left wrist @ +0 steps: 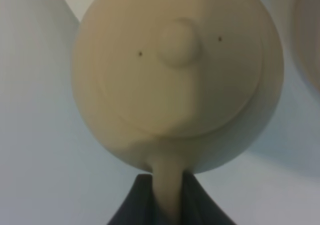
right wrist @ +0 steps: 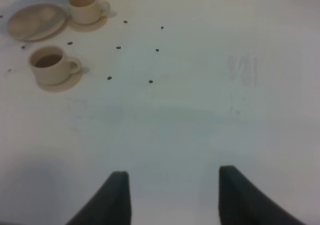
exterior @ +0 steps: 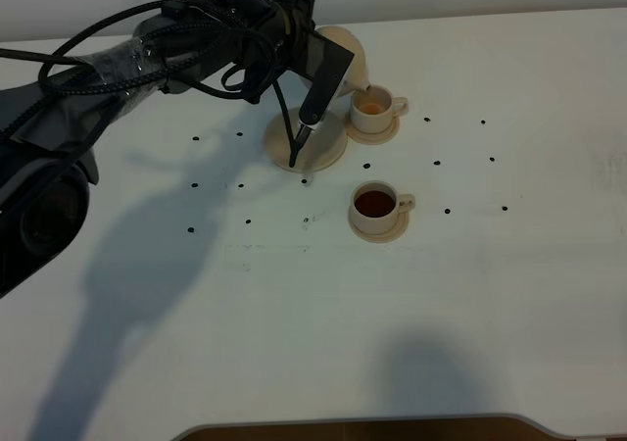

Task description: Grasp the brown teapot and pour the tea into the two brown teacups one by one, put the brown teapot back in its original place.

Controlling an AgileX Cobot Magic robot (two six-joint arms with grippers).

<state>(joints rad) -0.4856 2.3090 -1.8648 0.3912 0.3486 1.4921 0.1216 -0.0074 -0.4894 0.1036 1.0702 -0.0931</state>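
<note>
No legible text or markings.

The left arm (exterior: 118, 64), dark and hung with looping cables (exterior: 196, 29), reaches in from the left side of the high view to the brown teapot (exterior: 351, 54). Its wrist bends downward, so the left hand (left wrist: 167, 200) meets the teapot from the handle side. The fingers (left wrist: 132, 205) of this hand are clamped on the teapot's loop handle, one on each side, holding the teapot above the tabletop (exterior: 294, 314) and tipped towards its spout. The right hand (right wrist: 172, 185) hangs well apart from the teapot, high over the tabletop. Its two dark fingers (right wrist: 117, 197) are spread wide with nothing between them.
</note>
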